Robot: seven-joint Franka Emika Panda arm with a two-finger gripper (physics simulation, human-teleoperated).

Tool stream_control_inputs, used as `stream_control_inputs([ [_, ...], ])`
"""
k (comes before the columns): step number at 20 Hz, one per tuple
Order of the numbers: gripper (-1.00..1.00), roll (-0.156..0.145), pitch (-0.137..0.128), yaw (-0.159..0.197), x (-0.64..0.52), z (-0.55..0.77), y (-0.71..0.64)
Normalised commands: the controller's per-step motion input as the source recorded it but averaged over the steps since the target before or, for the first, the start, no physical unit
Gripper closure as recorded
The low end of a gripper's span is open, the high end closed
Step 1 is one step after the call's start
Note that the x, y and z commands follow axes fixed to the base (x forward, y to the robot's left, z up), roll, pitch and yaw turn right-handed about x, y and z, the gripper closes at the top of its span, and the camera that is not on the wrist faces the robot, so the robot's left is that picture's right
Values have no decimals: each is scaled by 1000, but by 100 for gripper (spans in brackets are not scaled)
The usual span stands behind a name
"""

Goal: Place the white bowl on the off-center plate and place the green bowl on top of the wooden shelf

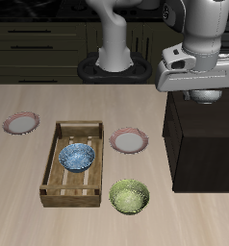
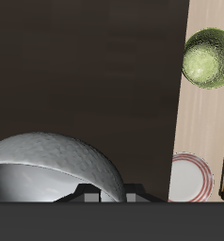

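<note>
Gripper point(image 1: 205, 94) fingers hidden in exterior view behind the wrist housing; jaw state not readable. White bowl point(image 2: 53, 169) visible just below the gripper in exterior view; in wrist view it fills the foreground, rim cut by the frame edge, contact with fingers not discernible. Wooden shelf point(image 1: 203, 144) cut off at exterior frame edge. Off-center plate point(image 2: 191, 179) partly cropped in wrist view. Green bowl point(image 2: 209, 57) clipped at the wrist view's edge.

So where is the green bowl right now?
In the exterior view the green bowl sits on the table near its front edge, beside the front corner of the wooden tray, before the dark wooden shelf.
</note>
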Motion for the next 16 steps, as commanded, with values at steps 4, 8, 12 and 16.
stream_control_inputs([
  [4, 100, 3, -12, -14, -8, 39, -84],
  [8, 100, -10, -2, -24, 2, 69, -163],
  [12, 100, 17, -46, -20, -129, 194, -103],
  [16, 100, 22, -44, -9, -226, 166, -171],
])
